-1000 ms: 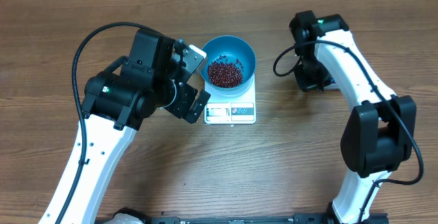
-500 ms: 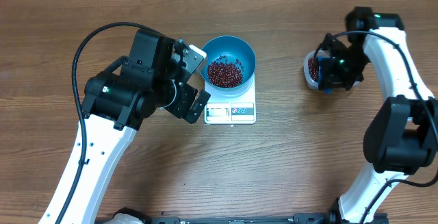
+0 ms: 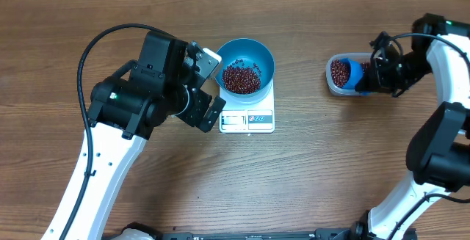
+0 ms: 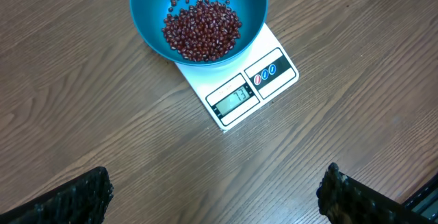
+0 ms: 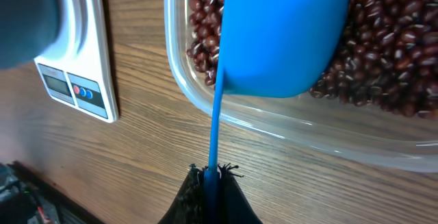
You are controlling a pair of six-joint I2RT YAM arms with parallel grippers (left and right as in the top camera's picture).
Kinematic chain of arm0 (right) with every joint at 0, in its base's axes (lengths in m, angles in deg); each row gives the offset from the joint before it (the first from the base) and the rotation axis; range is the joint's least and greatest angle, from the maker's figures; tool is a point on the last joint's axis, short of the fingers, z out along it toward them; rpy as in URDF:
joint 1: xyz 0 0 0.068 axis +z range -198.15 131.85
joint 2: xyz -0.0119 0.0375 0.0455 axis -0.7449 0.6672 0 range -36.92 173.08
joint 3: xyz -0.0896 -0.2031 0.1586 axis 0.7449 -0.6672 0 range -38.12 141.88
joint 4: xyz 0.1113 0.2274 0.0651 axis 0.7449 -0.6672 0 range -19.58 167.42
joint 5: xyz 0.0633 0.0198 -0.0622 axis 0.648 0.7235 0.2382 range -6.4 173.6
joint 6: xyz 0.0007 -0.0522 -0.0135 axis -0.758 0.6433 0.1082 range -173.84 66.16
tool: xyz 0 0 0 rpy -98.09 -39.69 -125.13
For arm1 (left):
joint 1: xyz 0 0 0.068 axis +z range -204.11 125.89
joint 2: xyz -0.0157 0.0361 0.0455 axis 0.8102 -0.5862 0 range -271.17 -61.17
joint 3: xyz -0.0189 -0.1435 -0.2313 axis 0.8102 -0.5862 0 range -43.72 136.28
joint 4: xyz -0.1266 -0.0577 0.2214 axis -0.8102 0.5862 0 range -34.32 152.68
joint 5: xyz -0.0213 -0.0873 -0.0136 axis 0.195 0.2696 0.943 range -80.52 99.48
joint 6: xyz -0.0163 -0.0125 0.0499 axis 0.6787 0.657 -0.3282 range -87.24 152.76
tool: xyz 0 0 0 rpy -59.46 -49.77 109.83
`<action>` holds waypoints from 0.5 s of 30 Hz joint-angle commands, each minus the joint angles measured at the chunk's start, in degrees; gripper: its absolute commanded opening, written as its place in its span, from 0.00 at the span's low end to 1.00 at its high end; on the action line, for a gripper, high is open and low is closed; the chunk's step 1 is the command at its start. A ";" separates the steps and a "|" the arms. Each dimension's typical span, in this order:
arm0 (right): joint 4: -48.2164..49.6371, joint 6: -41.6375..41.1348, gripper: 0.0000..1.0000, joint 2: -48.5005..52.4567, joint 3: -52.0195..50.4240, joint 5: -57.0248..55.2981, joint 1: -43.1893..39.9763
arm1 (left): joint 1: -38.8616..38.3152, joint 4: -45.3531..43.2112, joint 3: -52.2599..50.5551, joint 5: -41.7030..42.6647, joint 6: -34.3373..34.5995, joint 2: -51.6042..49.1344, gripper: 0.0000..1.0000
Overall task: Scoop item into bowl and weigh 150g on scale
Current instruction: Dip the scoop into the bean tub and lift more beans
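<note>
Right claw (image 5: 212,183) pinching small blue plastic scoop (image 5: 280,32), over clear plastic tub (image 5: 274,125); left claw (image 4: 215,200) spread wide, holding nothing, near white square scale (image 4: 274,73).

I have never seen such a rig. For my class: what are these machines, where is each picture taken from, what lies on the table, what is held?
Two robot arms work at a wooden table. One picture looks down from above; two come from wrist cameras. A blue bowl of red-brown beans sits on a white scale. The right gripper is shut on the handle of a blue scoop, at a clear tub of more beans. The left gripper is open and empty.
</note>
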 commanded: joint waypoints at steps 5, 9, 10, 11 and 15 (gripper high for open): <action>0.31 2.12 0.04 1.62 0.07 5.90 -1.51 | 0.11 0.15 0.33 0.46 -0.87 -0.26 1.00; 0.17 2.49 0.04 3.50 -0.79 7.67 -1.51 | 0.11 0.15 0.33 0.46 -0.87 -0.24 0.99; -0.17 3.45 0.04 3.61 -0.79 8.35 -1.53 | 0.11 0.15 0.33 0.46 -0.87 -0.26 0.99; -0.63 4.74 0.04 3.58 -0.79 9.27 -1.53 | 0.11 0.17 0.33 0.46 -0.87 -0.26 1.00; -0.98 5.07 0.04 3.58 -0.79 10.05 -1.79 | 0.11 0.15 0.33 0.46 -0.90 -0.26 1.00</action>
